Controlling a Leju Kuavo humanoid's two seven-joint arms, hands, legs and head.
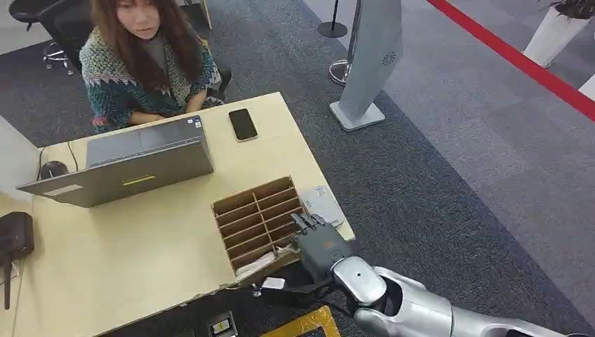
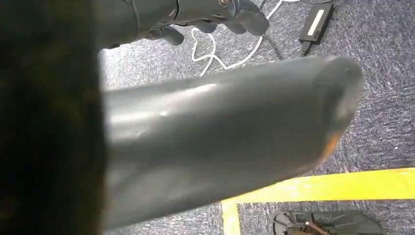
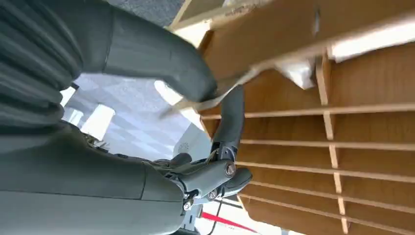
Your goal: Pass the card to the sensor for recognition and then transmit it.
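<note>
My right hand [image 1: 319, 242] reaches over the near right corner of a wooden slotted card box [image 1: 256, 221] on the desk. In the right wrist view its thick thumb and a dark finger [image 3: 230, 117] pinch the thin pale edge of a card [image 3: 235, 83] at the box [image 3: 372, 83]. Some white cards [image 1: 256, 263] lie in the nearest slot. A flat grey sensor pad [image 1: 324, 203] lies on the desk just right of the box, beyond my fingers. My left hand [image 2: 220, 137] hangs over the carpet and holds nothing.
A person [image 1: 144, 56] sits behind the desk at an open laptop [image 1: 126, 165]. A black phone [image 1: 243, 124] lies beside it. A grey kiosk stand [image 1: 368, 63] rises right of the desk. White cables [image 2: 215, 54] and yellow floor tape [image 2: 342, 183] lie below my left hand.
</note>
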